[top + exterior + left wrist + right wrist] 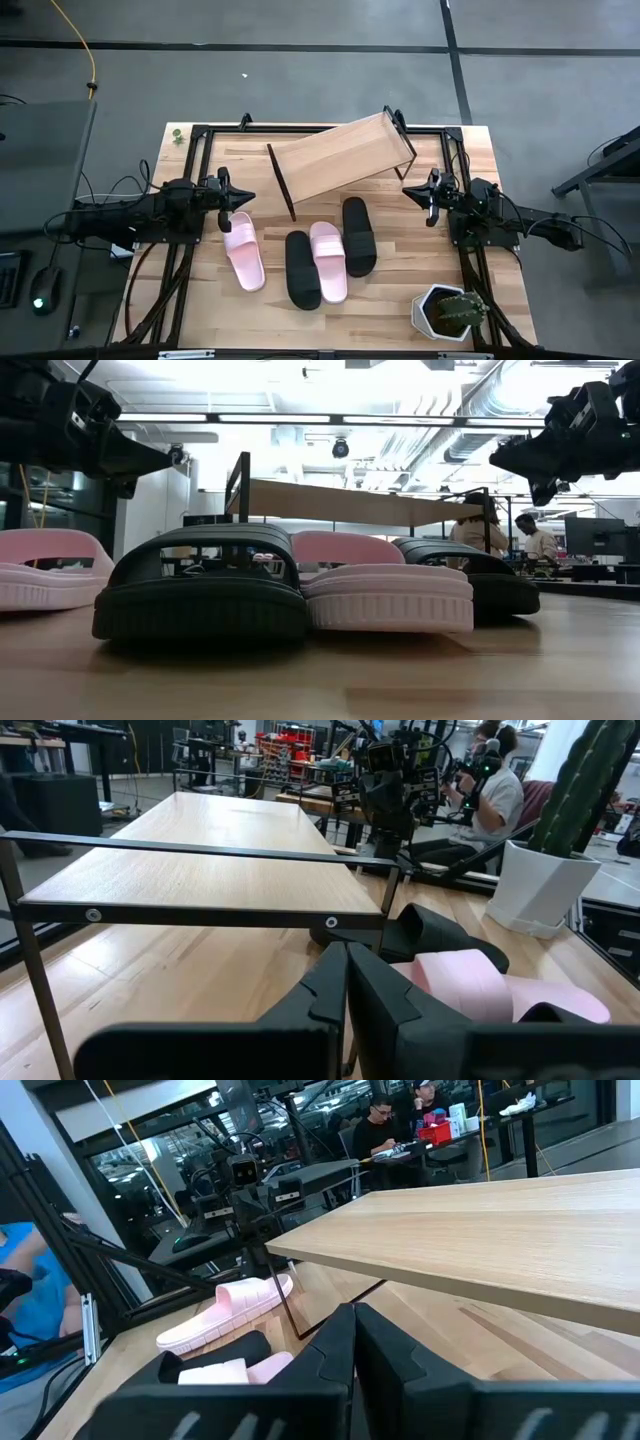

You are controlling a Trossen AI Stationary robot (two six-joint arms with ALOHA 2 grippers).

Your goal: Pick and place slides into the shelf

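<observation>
1. The shelf (340, 155) carries nothing: its slanted wood board is bare in the high view and in both wrist views. By that showing, no slide has been placed and all four are left to move.
2. All four slides lie on the desk (400, 300) in front of the shelf. A pale pink slide (243, 254) lies apart toward the left arm. A black slide (302, 269) and a second pink slide (328, 260) lie side by side and touching, and another black slide (359, 235) lies just beside that pink one, toward the right arm.
3. The left tool (240, 197) hangs above the desk just beyond the toe end of the lone pink slide, its fingers pressed together on nothing.
4. The right tool (415, 191) hangs near the shelf's right end, apart from every slide, its fingers likewise together and empty.
5. Room to move: the lone pink slide has bare desk on every side, so I judge it the easiest first pick. The three clustered slides leave little gap for fingers between them.
6. Edges to mind: the shelf's thin black frame stands between slides and board, and its front legs sit near the black slide's toe.
7. A potted cactus (450, 312) stands at the desk's front right corner, well apart from the slides.
</observation>
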